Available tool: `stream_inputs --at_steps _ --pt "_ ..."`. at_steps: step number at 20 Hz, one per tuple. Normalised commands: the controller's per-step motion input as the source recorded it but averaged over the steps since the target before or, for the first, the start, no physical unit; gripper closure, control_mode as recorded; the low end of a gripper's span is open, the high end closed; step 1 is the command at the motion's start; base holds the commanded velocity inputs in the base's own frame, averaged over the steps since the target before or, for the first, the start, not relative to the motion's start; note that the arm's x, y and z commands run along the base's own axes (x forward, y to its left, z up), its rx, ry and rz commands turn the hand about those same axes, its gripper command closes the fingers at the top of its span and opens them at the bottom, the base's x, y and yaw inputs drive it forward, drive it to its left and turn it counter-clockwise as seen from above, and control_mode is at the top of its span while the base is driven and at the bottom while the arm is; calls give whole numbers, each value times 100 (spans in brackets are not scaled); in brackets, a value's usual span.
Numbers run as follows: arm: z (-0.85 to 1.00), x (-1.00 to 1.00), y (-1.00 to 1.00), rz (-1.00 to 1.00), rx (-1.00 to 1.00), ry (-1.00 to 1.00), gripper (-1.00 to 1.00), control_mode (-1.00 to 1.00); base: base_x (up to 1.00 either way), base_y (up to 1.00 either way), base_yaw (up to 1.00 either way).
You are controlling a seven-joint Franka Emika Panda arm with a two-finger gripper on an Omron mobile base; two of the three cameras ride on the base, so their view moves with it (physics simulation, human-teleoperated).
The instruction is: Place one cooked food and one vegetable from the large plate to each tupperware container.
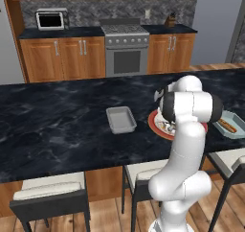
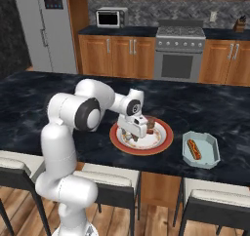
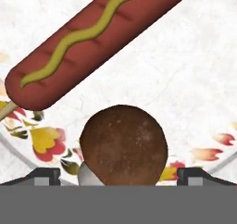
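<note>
In the hand view a brown-capped mushroom (image 3: 123,144) sits at lower centre, directly between the two dark fingertips (image 3: 44,174) that show at the lower left and lower right corners; the tips stand spread wide either side of it, with clear gaps to its cap, so nothing is pinched yet; judged from this, the coming move is a short straight descent and a close, with no sideways correction called for. Just beyond the mushroom, in the upper half of that view, a corn dog (image 3: 88,42) with a mustard squiggle lies on a diagonal, its long axis running from mid left to upper right, its stick poking out at the left edge; it is near the mushroom but apart from it.

Both lie on the large plate (image 2: 163,143), right of centre in the right base view, on the dark marble desk (image 1: 57,125); the gripper (image 2: 134,132) hangs low over the plate's left part, pointing down, the arm bent forward from the lower left. The pale blue container (image 2: 207,157) sits at the right of that view and already holds a hot dog in a bun; the grey container (image 1: 120,120) lies at the centre of the left base view, left of the plate, with nothing visible inside
</note>
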Motion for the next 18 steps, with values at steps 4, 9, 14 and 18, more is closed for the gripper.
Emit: stream_inputs --at_steps 4,9,14,18 --pt "-14 17 0 0 0 0 -100 -100 0 0 0" --pt "-18 7 0 0 0 0 -100 -100 0 0 0" --pt "-18 -1 0 0 0 0 100 -100 0 0 0" --pt "-14 -15 0 -1 0 2 100 -100 0 0 0"
